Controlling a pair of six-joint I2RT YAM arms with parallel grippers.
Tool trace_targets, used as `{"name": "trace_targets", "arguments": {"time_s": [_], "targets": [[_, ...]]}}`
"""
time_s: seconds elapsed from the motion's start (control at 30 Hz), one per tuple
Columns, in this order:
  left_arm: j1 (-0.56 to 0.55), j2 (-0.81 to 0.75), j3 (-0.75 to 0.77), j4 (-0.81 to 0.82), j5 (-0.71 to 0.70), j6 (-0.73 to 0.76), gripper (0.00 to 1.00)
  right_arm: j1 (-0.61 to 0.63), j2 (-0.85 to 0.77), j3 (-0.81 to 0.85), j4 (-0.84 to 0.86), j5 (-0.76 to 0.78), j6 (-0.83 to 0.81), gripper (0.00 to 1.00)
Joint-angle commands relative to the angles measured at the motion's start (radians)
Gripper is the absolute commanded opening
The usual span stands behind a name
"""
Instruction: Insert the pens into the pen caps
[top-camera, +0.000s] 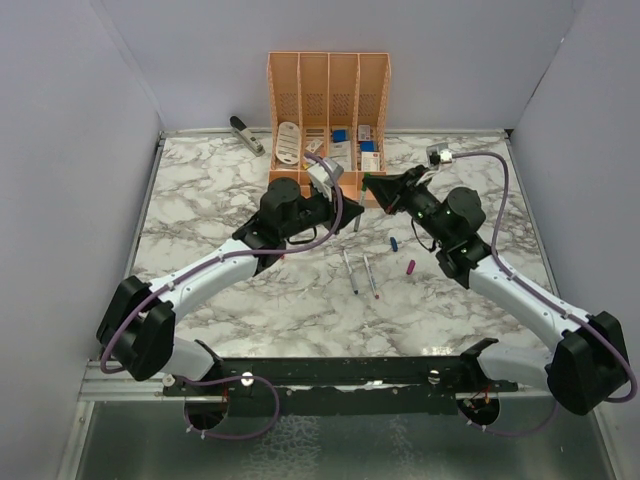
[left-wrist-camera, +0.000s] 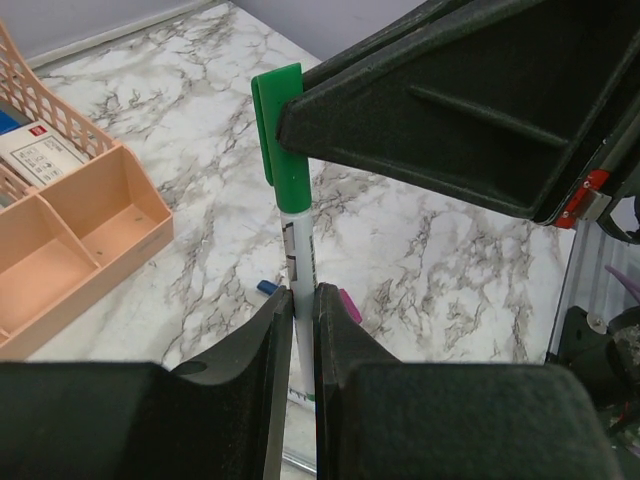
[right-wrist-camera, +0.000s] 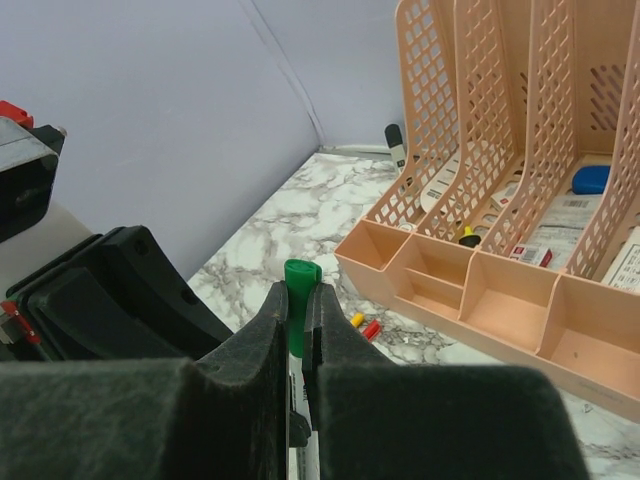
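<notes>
Two grips above the worktop (top-camera: 215, 195): left pincer (left-wrist-camera: 303, 296) pinching a grey-white pen (left-wrist-camera: 296, 235), right pincer (right-wrist-camera: 297, 302) pinching the green cap (right-wrist-camera: 300, 272) on its end.

Green cap (left-wrist-camera: 280, 120) on one pen (left-wrist-camera: 297, 240); two other pens (top-camera: 350, 270) lie flat

Bright even light, soft shadows, sharp focus

Left gripper (top-camera: 338, 192) and right gripper (top-camera: 372, 184) sit nose to nose just before the orange slotted plastic organizer (top-camera: 328, 75). Two thin grey-white pens (top-camera: 350, 270) lie side by side on the white marble desk (top-camera: 200, 200) — stubby blue cap (top-camera: 394, 243) and magenta cap (top-camera: 410, 266) to their right. Grey stapler (top-camera: 245, 133) back left.
</notes>
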Motion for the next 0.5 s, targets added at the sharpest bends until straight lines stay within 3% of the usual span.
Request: {"name": "trace_targets", "arguments": {"time_s": [0.0,0.47], "targets": [[0.0,0.007,0.087,0.102,-0.061,0.051,0.0,0.022,0.036,0.012,-0.17,-0.037,-0.031,0.01],[0.002,0.011,0.13,0.125,-0.164,0.105,0.0,0.085,0.097,0.045,-0.325,0.034,-0.082,0.01]]}}
